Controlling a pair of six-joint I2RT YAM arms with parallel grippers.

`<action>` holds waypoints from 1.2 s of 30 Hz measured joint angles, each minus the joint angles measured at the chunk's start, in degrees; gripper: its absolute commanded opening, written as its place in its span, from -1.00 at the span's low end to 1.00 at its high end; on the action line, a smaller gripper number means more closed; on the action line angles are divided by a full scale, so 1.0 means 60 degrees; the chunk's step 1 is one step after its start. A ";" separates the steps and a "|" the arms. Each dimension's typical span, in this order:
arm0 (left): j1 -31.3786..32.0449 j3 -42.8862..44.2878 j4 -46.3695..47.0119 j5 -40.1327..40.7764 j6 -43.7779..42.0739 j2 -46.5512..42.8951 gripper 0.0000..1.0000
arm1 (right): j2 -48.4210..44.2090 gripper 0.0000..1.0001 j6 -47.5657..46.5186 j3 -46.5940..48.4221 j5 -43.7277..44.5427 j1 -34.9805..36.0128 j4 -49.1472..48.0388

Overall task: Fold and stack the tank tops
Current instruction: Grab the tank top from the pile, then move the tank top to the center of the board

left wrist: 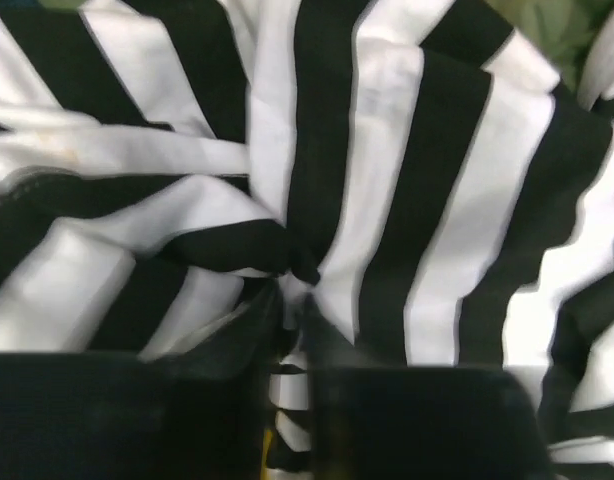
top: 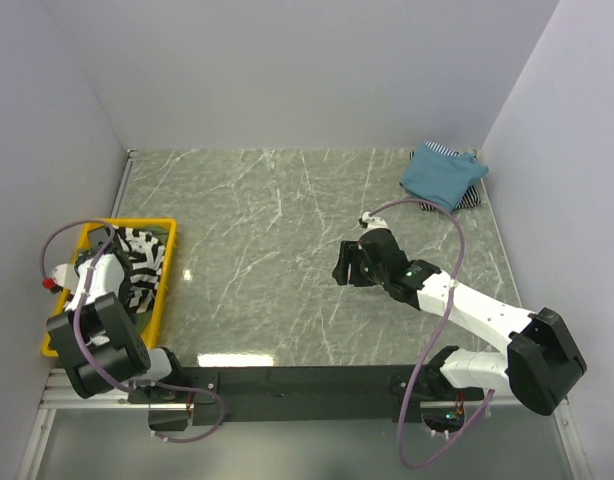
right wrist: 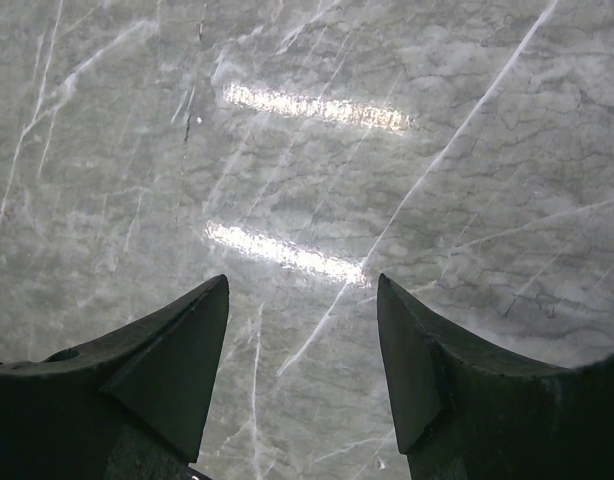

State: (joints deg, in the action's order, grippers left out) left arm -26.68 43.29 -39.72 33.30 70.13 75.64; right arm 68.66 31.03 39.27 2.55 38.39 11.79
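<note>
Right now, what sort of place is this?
Probably a robot test cell: plain white walls enclose a marble-patterned table, with the left arm and right arm mounted at its near edge and a striped tank top in a yellow bin.

- Left arm (top: 95,335), at 8 o'clock in the top view, is folded with its wrist pointing down. The left gripper (left wrist: 287,315) has its jaws nearly together, pinching the striped tank top (left wrist: 387,150).
- Right arm (top: 467,305) stretches from 4 o'clock toward 10 o'clock. The right gripper (right wrist: 302,300) has its jaws spread, empty.

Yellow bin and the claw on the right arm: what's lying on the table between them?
Nothing. In the top view, the marble table between the yellow bin and the open right gripper is bare.
</note>
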 measured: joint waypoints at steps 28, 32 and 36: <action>0.7905 0.7399 0.1031 -0.3464 -0.3829 -0.2178 -0.99 | -0.0765 0.38 -0.0186 0.2375 0.1341 0.0015 0.0900; 1.0255 0.8116 0.1005 -0.2980 -0.4218 -0.1326 -0.99 | -0.0911 0.38 -0.0175 0.2521 0.1435 0.0015 0.0856; 1.1526 0.8506 0.1166 -0.2739 -0.4433 -0.0838 -0.99 | -0.0918 0.38 -0.0171 0.2521 0.1457 0.0015 0.0823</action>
State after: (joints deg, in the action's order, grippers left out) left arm 42.48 94.32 -32.73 16.86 43.53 70.61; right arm 63.16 30.00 54.39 11.29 38.48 16.73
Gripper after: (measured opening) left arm 0.023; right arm 0.689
